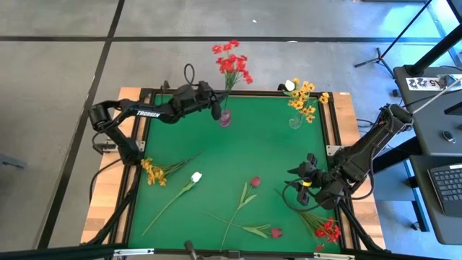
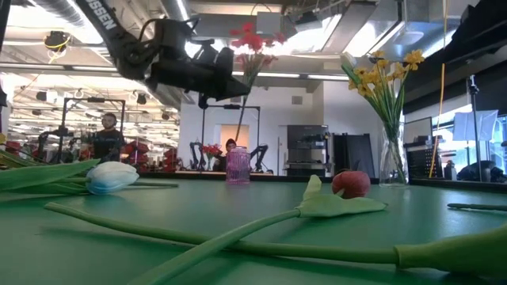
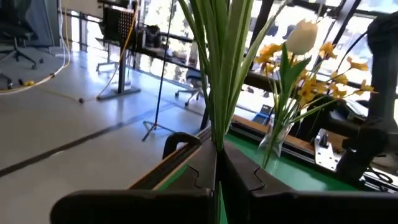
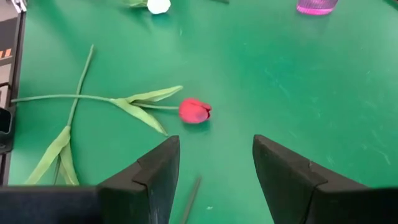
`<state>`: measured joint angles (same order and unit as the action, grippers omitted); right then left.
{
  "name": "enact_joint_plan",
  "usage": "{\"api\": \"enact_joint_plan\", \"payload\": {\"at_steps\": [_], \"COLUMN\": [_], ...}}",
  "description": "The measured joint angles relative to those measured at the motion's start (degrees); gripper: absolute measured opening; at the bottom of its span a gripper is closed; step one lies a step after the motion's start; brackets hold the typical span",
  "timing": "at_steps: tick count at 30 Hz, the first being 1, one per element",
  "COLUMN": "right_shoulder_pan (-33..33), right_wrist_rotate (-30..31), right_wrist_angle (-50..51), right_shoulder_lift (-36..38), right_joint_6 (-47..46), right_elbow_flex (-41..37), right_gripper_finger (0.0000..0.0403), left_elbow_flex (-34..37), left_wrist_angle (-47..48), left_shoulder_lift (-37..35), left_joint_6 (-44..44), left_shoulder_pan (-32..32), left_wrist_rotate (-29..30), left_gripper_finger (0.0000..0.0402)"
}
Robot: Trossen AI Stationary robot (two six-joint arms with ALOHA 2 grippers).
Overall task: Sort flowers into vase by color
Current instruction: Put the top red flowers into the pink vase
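Note:
My left gripper [image 1: 216,107] is at the far edge beside the pink vase [image 1: 225,118], shut on the green stems of a red blossom cluster [image 1: 232,63]. A clear vase [image 1: 295,121] at the far right holds yellow flowers [image 1: 303,101] and a white bud [image 3: 301,36]. On the table lie a yellow cluster [image 1: 152,172], a white bud [image 1: 195,177], two dark red buds [image 1: 255,182] [image 4: 194,111] and a red cluster [image 1: 327,231]. My right gripper [image 4: 216,155] hovers open above the near right of the table, with nothing between its fingers. My left gripper pinches the bundled green stems [image 3: 219,134] of the red cluster between its two fingers, below the blossoms. The fingers [image 3: 186,171] reach in level from the table's left and lie across the stems. The stems stand nearly upright, their lower part [image 2: 240,127] running down to the pink vase's mouth.
The green mat [image 1: 238,152] has a raised black frame [image 1: 144,130] on a wooden table. Long stems and leaves [image 1: 238,217] cross the near middle. Open mat lies between the two vases and the loose flowers. Beyond the far edge are stands, and people show in the room.

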<state>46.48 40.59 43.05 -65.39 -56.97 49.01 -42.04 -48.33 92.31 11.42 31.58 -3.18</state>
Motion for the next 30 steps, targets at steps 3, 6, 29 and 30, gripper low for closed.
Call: {"api": "enact_joint_plan", "payload": {"at_steps": [3, 6, 29, 30], "right_shoulder_pan": [0.0, 0.0, 0.0, 0.0], "right_wrist_rotate": [0.85, 0.88, 3.42, 3.49], "right_wrist_angle": [-0.17, -0.17, -0.11, -0.12], "right_shoulder_lift": [0.0, 0.0, 0.02, 0.02], "right_joint_6": [0.0, 0.0, 3.42, 3.48], "right_elbow_flex": [0.0, 0.0, -0.02, -0.02], "right_gripper_finger": [0.0202, 0.0202, 0.0202, 0.0202], "left_elbow_flex": [1.36, 1.88, 1.9, 1.88], "left_wrist_angle": [-1.8, -2.99, -4.95, -5.1], "left_shoulder_lift": [-0.02, -0.02, 0.59, 1.11], "left_joint_6": [-0.02, -0.05, 0.42, 0.46], "left_shoulder_pan": [0.08, 0.04, -0.63, -0.62], "left_wrist_rotate": [0.02, 0.02, 2.21, 2.25], "left_gripper_finger": [0.0002, 0.0002, 0.0003, 0.0003]}}
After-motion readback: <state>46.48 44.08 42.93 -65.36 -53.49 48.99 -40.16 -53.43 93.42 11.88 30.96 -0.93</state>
